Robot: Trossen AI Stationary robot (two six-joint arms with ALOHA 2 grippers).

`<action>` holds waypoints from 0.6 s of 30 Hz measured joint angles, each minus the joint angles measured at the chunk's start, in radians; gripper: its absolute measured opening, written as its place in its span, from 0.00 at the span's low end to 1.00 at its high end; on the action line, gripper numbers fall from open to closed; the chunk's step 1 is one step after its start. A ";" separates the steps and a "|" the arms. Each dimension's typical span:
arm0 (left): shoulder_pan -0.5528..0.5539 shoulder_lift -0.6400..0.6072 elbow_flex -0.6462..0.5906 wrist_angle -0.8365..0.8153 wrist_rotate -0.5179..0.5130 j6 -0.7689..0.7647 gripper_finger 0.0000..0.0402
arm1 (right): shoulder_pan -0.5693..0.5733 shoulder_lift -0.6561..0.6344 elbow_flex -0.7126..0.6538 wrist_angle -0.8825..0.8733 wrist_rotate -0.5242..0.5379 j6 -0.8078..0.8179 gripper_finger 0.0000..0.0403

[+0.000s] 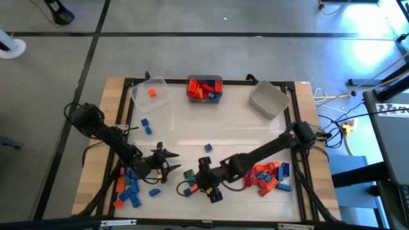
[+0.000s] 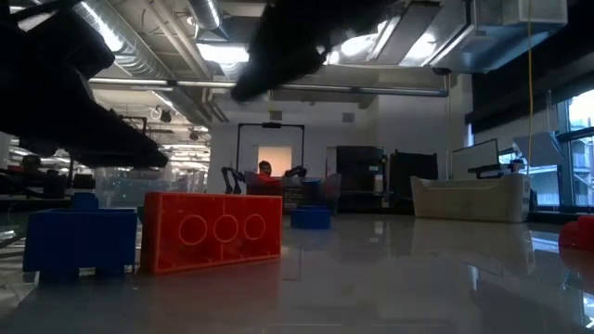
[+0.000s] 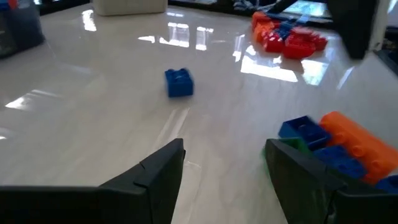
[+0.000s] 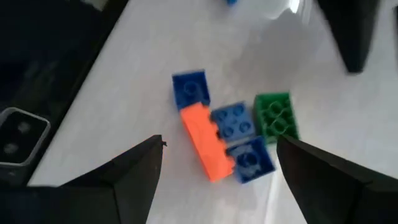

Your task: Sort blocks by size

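Robotics lab, open-plan industrial space. Evidence: polished concrete floor [image 1: 223,57] with taped lines around a framed wooden test table [image 1: 115,102]; exposed ceiling ducts [image 2: 176,42] and strip lighting; cables [image 1: 332,108] trailing off the rig; another robot arm station [image 2: 269,176] in background.

High view: even overhead light, tabletop [image 1: 211,118] bright white with a faint pale streak of glare across its middle; floor at upper right washed out by a strong bright patch; soft shadows under both arms.
Low view: dim and backlit; ceiling strip lights [image 2: 218,51] blown out; arm silhouettes black at top; the near red block [image 2: 212,230] sharp, reflected in the glossy tabletop; room behind soft.
Left wrist view: hard white window-like glare patches on the tabletop; its own fingers [image 3: 155,180] dark and blurred.
Right wrist view: overexposed white surface; block cluster [image 4: 227,134] slightly soft; edges dark.
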 joint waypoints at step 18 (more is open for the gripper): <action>-0.012 0.000 0.256 -0.336 0.162 0.074 0.53 | 0.041 0.121 0.001 0.119 0.044 -0.017 0.78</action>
